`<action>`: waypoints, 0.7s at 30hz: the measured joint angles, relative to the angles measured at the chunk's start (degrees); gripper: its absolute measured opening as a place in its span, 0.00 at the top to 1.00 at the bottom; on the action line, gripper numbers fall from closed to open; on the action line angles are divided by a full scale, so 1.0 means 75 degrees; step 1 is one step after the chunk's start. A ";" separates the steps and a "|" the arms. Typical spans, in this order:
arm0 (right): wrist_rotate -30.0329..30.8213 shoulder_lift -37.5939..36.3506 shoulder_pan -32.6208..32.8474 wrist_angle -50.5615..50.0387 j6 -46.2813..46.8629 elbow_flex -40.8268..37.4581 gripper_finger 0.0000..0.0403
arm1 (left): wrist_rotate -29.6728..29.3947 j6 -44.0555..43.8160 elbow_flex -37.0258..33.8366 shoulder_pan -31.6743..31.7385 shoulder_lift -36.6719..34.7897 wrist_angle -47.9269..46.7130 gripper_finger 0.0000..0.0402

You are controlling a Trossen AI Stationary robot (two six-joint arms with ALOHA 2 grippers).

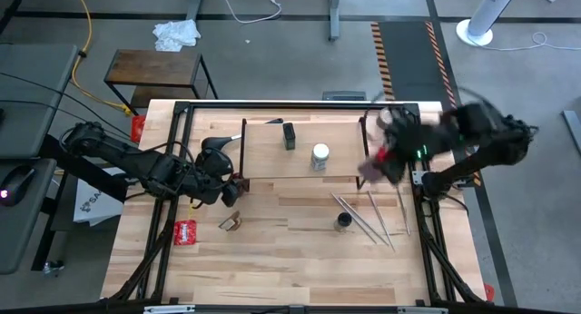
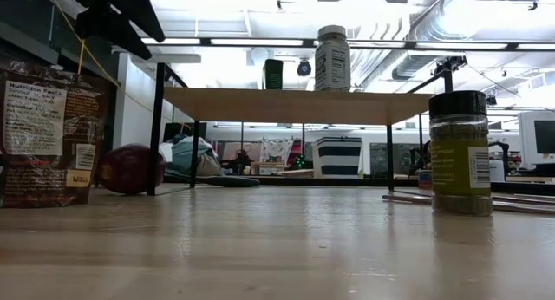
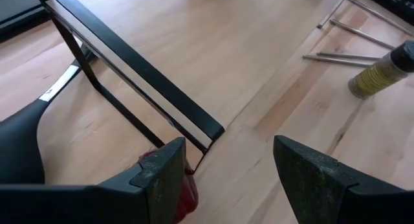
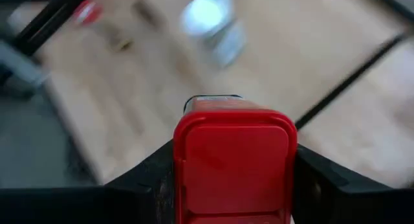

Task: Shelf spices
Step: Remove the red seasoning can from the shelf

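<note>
The shelf (image 1: 272, 146) is a light-wood board on black rod end frames; in the low view its board (image 2: 286, 105) stands above the table. A clear white-capped jar (image 1: 320, 156) (image 2: 332, 57) and a dark jar (image 1: 289, 134) (image 2: 274, 75) stand on it. Another dark-capped jar (image 1: 343, 221) (image 2: 460, 153) stands on the table, and a dark food bag stands there too. My right gripper (image 1: 379, 160) is shut on a red-capped jar (image 4: 234, 159) over the shelf's right end. My left gripper (image 3: 226, 179) is open by the shelf's left end frame (image 3: 129, 62). My right gripper pinches the red-capped jar between its two fingers, one on each side of the red cap (image 4: 234, 140). The jar is lifted clear, over the right end of the shelf (image 1: 399, 146). The cap hides the jar's body in the wrist view.
Thin metal rods (image 1: 372, 219) lie on the table near the dark-capped jar. A flat red packet (image 1: 185, 232) lies toward the table's left near side. A dark food bag (image 2: 43, 135) and a dark red round thing (image 2: 128, 168) show at the low view's left.
</note>
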 joint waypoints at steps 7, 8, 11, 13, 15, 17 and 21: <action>-0.0920 0.0019 0.3204 0.0957 0.2350 -0.3241 0.50 | 0.0026 -0.0582 0.0000 0.0083 0.0000 0.0016 0.43; -0.1043 -0.0029 0.3585 0.1503 0.2703 -0.3812 0.50 | 0.0033 -0.0597 0.0000 0.0082 0.0000 0.0027 0.43; -0.1091 -0.0125 0.4472 0.3431 0.3747 -0.5302 0.50 | 0.0035 -0.0594 0.0000 0.0082 0.0000 0.0054 0.43; -0.1065 -0.0066 0.4813 0.4686 0.4389 -0.6192 0.50 | 0.0030 -0.0594 0.0000 0.0082 0.0000 0.0054 0.43; -0.1012 0.0033 0.4978 0.5514 0.4978 -0.6952 0.50 | -0.0003 -0.0591 0.0000 0.0082 0.0000 0.0055 0.43; -0.0921 0.0176 0.5030 0.6105 0.5324 -0.7469 0.50 | -0.0003 -0.0591 0.0000 0.0082 0.0000 0.0049 0.43; -0.0595 0.0389 0.4946 0.6332 0.4894 -0.7820 0.50 | -0.0086 -0.0588 0.0000 0.0082 0.0000 0.0049 0.43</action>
